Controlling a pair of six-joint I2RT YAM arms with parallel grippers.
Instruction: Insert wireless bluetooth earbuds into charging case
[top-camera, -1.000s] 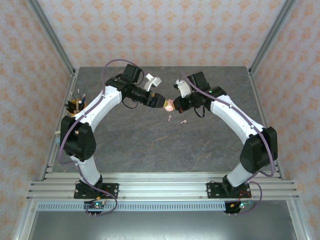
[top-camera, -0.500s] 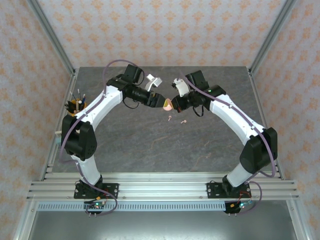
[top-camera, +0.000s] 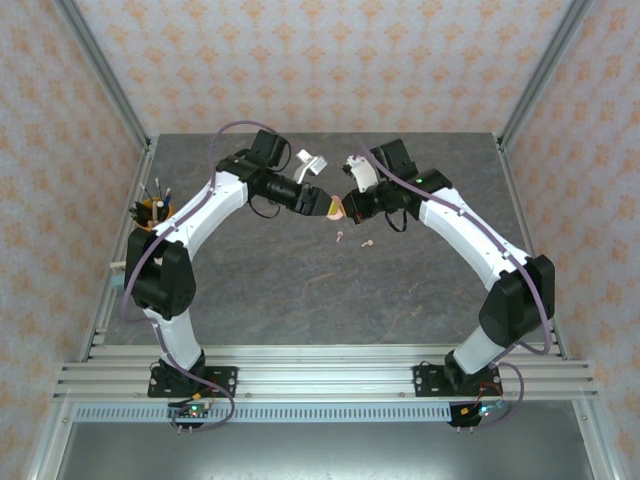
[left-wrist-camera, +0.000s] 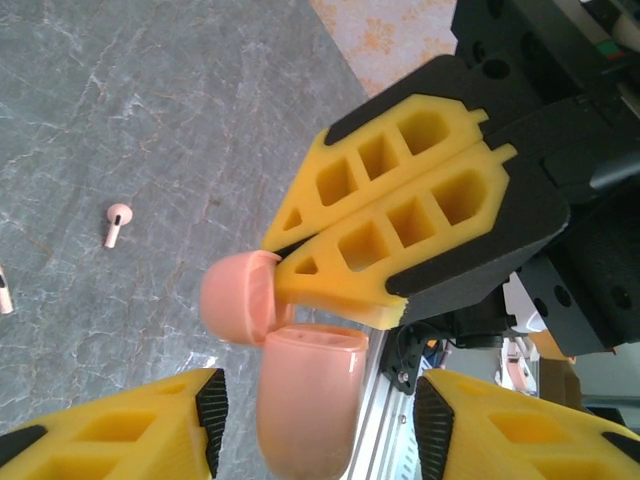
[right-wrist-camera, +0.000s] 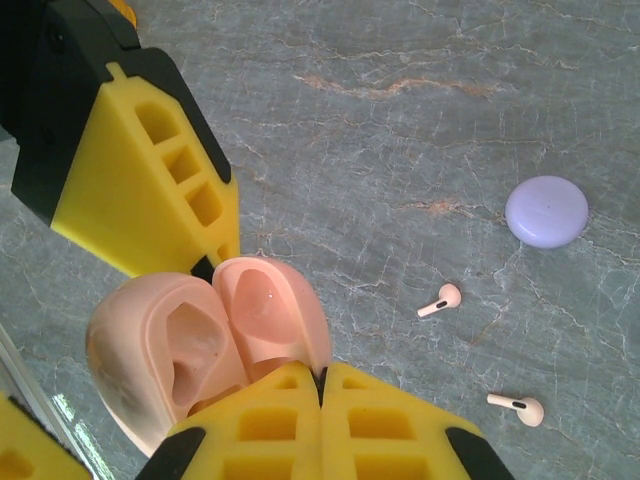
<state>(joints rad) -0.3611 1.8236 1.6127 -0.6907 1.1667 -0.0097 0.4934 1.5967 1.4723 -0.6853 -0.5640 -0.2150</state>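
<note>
Over the grey table (top-camera: 300, 290) I held the case (left-wrist-camera: 305, 400) aloft, right gripper (right-wrist-camera: 320, 378) pinched shut on its lid (left-wrist-camera: 238, 298), left gripper (left-wrist-camera: 320, 420) spread around its body, presumably to hold it open for the earbuds (right-wrist-camera: 440, 298) lying nearer.

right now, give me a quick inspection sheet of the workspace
surface: grey stone-look tabletop, no spills seen
job's things: pink case open, between the two grippers; pale earbud and second earbud loose on the table; lilac case closed, lying on the table
clutter: cup of pens at the left edge
grippers: right gripper shut on the pink case's lid; left gripper open, a finger on each side of the case body with gaps showing
cables: purple cables looped along both arms, no snag seen
surroundings: patterned walls, metal frame posts
</note>
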